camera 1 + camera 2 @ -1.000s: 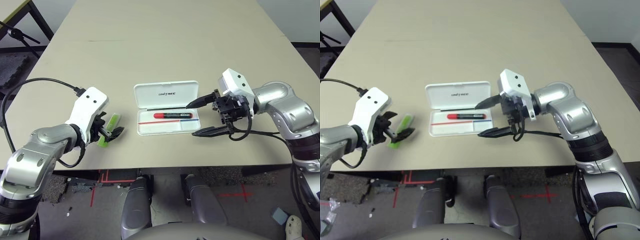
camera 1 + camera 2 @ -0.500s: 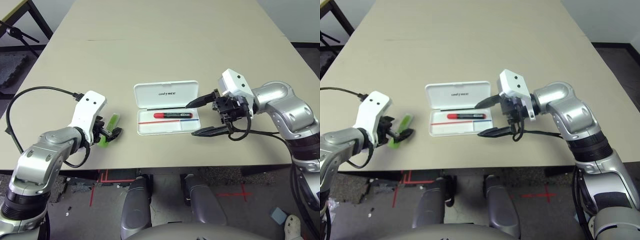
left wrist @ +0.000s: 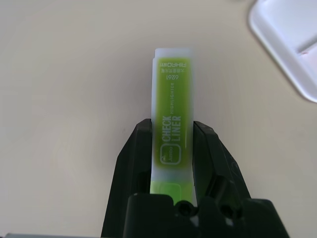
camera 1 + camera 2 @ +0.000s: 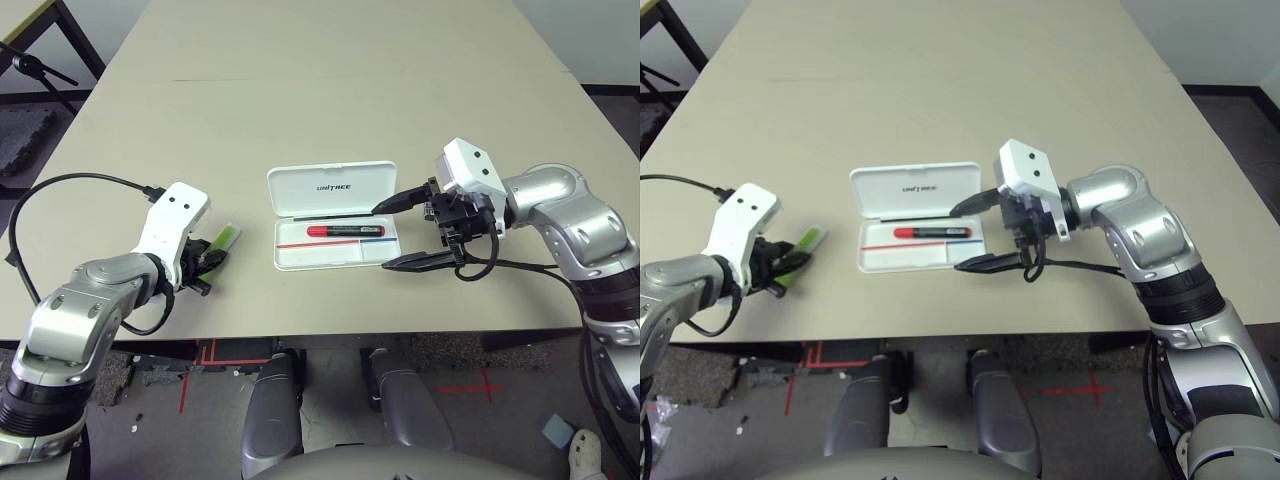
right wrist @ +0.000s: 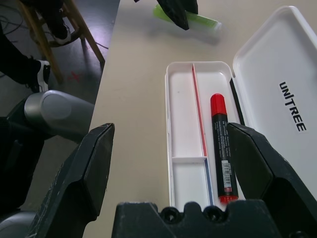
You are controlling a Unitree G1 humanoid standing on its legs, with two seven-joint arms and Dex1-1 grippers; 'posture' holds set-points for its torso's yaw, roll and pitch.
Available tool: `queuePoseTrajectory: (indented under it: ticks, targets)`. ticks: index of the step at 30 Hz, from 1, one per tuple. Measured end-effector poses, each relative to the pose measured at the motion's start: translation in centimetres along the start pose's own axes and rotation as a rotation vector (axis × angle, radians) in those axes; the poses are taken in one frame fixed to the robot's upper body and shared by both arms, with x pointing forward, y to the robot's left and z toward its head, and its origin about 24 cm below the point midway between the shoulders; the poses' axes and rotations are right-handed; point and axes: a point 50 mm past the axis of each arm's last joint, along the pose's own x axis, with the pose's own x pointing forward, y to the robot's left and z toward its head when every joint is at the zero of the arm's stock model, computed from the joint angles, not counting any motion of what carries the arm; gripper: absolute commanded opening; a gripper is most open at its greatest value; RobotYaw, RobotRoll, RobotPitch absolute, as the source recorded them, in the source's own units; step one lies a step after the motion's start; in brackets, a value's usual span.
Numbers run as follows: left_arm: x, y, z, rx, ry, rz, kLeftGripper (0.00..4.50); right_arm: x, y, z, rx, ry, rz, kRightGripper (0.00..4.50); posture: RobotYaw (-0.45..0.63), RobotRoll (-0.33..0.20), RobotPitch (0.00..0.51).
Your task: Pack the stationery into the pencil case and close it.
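Left wrist view: left end effector [image 3: 171, 148] fingers flank highlighter [image 3: 171, 124], angled down.

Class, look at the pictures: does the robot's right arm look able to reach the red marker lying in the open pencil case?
Probably yes: the right gripper hangs open beside the pencil case, whose lid is up, and nothing covers the red marker.

Upper half of frame: bare table [image 4: 330, 90], free passage. Centre: pencil case [image 4: 335, 230] open, lid flat toward top; red marker [image 4: 345, 231] takes rear slot, front strip free. R gripper [image 4: 412, 232] spread wide just beside case's right end, blocks that side. Lower left: L gripper [image 4: 205, 262] w/ highlighter [image 4: 222, 241] between fingers; clear strip betw. it & case.
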Motion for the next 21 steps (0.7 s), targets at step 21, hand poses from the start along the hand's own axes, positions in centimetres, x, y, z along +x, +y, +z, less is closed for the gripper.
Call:
queuePoseTrajectory:
  ticks: [21]
  targets:
    - [-0.5,-4.8,6.7,0.446,-0.227,-0.457,1.08,-3.7,1.7,-3.5,0.116,0.171,-0.098,4.50,-0.07,0.000,0.184]
